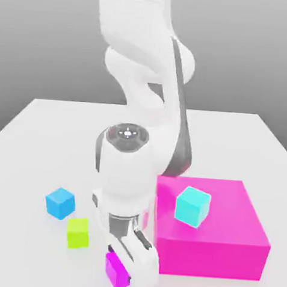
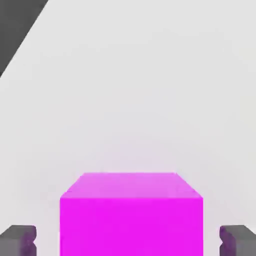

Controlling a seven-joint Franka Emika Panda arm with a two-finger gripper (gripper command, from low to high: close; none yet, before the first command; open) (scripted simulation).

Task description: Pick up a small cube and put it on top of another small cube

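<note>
The magenta cube [image 1: 117,271] is the part to be lifted; it sits on the desk [image 1: 24,162] just beside the block [image 1: 207,258], toward the exterior view's left of it and near its front edge. The gripper [image 2: 128,244] is open around the cube: one fingertip stands off each of two opposite sides, with a gap on both, so nothing is gripped. The cube appears rigid, with flat, plain faces, and is likely light; it should not deform under normal closing force. The faces may be somewhat slippery, so full pad contact is preferable to an edge grip. Take hold at mid-height on the two opposite side faces that the fingertips flank, keeping the top and bottom free for stacking. The hand [image 1: 130,244] is low over the desk, beside the block, above the cube and partly in front of it in the exterior view. The fingers lie square to the cube's side faces, so closing calls for little or no rotation. After closure, lift straight up before moving toward the green cube [image 1: 77,233], which rests on the desk farther from the block than the magenta cube. Lateral travel at low height risks striking the green cube.
</note>
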